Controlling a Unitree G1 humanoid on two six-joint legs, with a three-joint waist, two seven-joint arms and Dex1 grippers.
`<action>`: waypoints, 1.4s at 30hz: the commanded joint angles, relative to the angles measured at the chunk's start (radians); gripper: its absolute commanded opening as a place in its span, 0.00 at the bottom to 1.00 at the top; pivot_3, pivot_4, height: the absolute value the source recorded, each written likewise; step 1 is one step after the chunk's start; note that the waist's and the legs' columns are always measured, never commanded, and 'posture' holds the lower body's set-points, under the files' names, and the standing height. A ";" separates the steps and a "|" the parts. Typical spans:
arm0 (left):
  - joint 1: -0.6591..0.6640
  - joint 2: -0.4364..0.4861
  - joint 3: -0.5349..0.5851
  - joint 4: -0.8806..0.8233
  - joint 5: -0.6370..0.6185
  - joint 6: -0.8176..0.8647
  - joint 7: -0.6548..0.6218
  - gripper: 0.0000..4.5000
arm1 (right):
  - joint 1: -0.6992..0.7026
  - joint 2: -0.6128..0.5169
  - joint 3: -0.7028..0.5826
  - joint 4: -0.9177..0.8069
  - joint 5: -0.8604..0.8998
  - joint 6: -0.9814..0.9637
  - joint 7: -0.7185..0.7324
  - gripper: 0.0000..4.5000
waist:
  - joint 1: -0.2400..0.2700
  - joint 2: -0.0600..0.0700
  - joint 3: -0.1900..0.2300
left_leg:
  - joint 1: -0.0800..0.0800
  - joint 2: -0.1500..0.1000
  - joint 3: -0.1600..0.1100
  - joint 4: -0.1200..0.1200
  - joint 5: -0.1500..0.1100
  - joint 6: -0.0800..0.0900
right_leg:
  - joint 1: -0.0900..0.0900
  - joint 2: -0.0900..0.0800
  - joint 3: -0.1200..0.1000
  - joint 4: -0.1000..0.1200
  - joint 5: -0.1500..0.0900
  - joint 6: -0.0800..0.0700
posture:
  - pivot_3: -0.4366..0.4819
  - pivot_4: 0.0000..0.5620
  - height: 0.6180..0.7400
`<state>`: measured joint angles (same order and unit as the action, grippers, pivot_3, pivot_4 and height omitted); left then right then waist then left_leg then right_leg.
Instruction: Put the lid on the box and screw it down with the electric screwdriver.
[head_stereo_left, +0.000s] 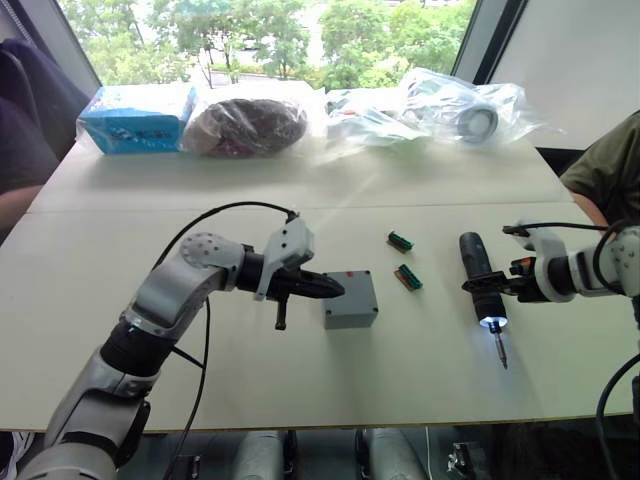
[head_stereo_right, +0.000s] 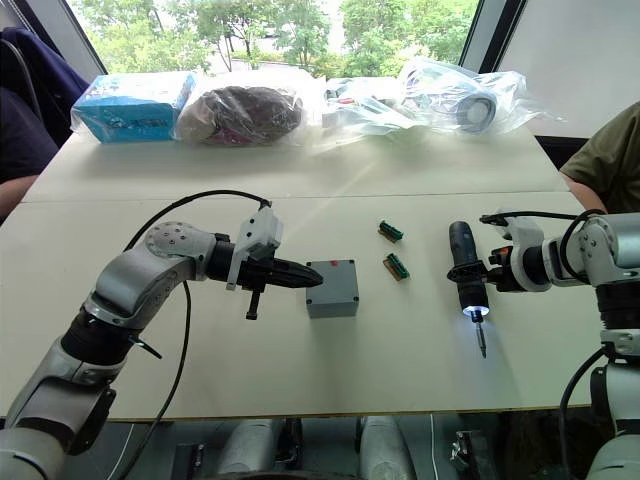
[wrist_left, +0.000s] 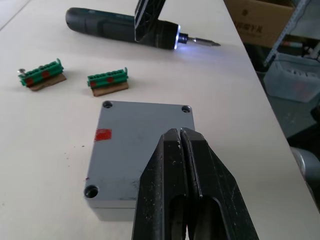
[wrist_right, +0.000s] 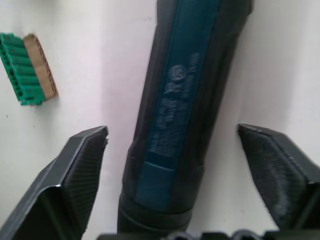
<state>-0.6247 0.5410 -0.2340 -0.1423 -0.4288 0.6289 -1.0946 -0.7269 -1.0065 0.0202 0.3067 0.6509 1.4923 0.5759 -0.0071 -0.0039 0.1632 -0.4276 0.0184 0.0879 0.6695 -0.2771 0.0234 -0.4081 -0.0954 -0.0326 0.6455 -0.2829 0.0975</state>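
The grey lid (wrist_left: 140, 135) lies flat on the box (head_stereo_left: 352, 318) in the middle of the table, with screw holes at its corners and a red mark on top. My left gripper (head_stereo_left: 338, 288) is shut and empty, its tips over the lid's left edge. The black electric screwdriver (head_stereo_left: 475, 256) lies on the table to the right, its tip light on and its bit pointing toward the front edge. My right gripper (wrist_right: 172, 132) is open, with one finger on each side of the screwdriver's body and a gap on both sides.
Two small green blocks (head_stereo_left: 400, 241) (head_stereo_left: 407, 277) lie between the box and the screwdriver. Plastic bags (head_stereo_left: 245, 125) and a blue pack (head_stereo_left: 135, 118) line the table's far edge. A person (head_stereo_left: 605, 170) sits at the right, and another person's arm (head_stereo_left: 20, 150) shows at the left.
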 joint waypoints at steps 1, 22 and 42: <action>-0.047 0.011 0.120 0.030 -0.055 0.037 0.040 0.00 | -0.122 -0.043 -0.132 -0.035 0.029 -0.020 0.062 0.99 | -0.004 0.001 0.001 | 0.000 0.000 0.000 0.000 0.000 0.000 | 0.000 0.000 0.000 0.000 0.000 0.000 | 0.48 0.27 1.00; 0.089 0.036 -0.015 0.110 0.070 0.004 0.022 0.00 | 0.454 0.059 0.060 -0.855 -0.060 -0.562 0.242 0.99 | 0.013 -0.002 0.001 | 0.000 0.002 -0.003 0.009 -0.001 0.001 | 0.004 0.001 -0.001 0.002 0.000 0.003 | 0.48 0.27 1.00; -0.068 -0.124 -0.046 0.379 0.207 -0.192 0.056 0.00 | 0.384 0.229 0.115 -0.883 -0.011 -0.416 0.186 0.99 | 0.019 -0.002 0.001 | 0.000 0.001 -0.003 0.013 -0.002 0.003 | 0.005 0.001 -0.002 0.004 0.000 0.003 | 0.48 0.27 1.00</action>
<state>-0.6734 0.4191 -0.2916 0.2387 -0.2286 0.4680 -1.0352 -0.3247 -0.7659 0.1549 -0.5269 0.6230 1.0828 0.7531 0.0122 -0.0064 0.1645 -0.4279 0.0197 0.0851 0.6823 -0.2793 0.0269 -0.4029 -0.0944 -0.0342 0.6492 -0.2832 0.1002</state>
